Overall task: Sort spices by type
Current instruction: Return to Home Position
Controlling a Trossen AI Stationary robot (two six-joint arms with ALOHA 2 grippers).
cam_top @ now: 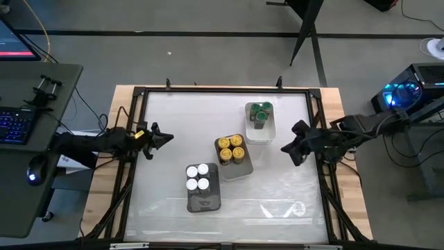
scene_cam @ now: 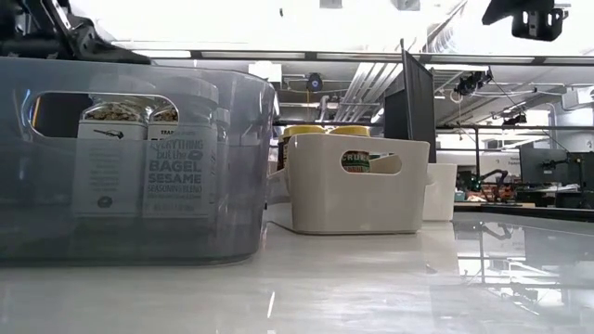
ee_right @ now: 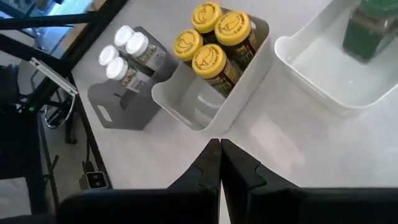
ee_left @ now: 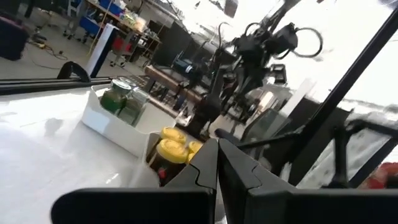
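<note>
Left gripper (cam_top: pixel 168 138) hangs at the 9 o'clock edge of the table (cam_top: pixel 291 187), pointing in toward the middle. Its claw is together, the two fingertips meeting with nothing between them. Across at 3 o'clock, the right gripper (cam_top: pixel 284 148) mirrors it: nose in toward the centre, claw together, nothing held.

Between them lie three trays in a diagonal line.
- **1 o'clock:** the clear tray (cam_top: pixel 261 133) holds the green-lidded jars (cam_top: pixel 261 111), bunched at its 12 o'clock end. The rest of its floor is bare.
- **Centre of the table:** the white tray (cam_top: pixel 239 169) carries four yellow-lidded jars (cam_top: pixel 231 148), packed two by two toward its 12 o'clock end.
- **7 o'clock:** the dark grey tray (cam_top: pixel 205 201) holds four white-lidded jars (cam_top: pixel 198 177), also in a tight square, upright.

The dark grey tray sits just beside a corner of the white one. From table height, a jar label reading "BAGEL SESAME" shows through the dark tray's wall. Every jar in sight stands inside a tray, one lid colour to each. Both grippers are well apart from all of them.
</note>
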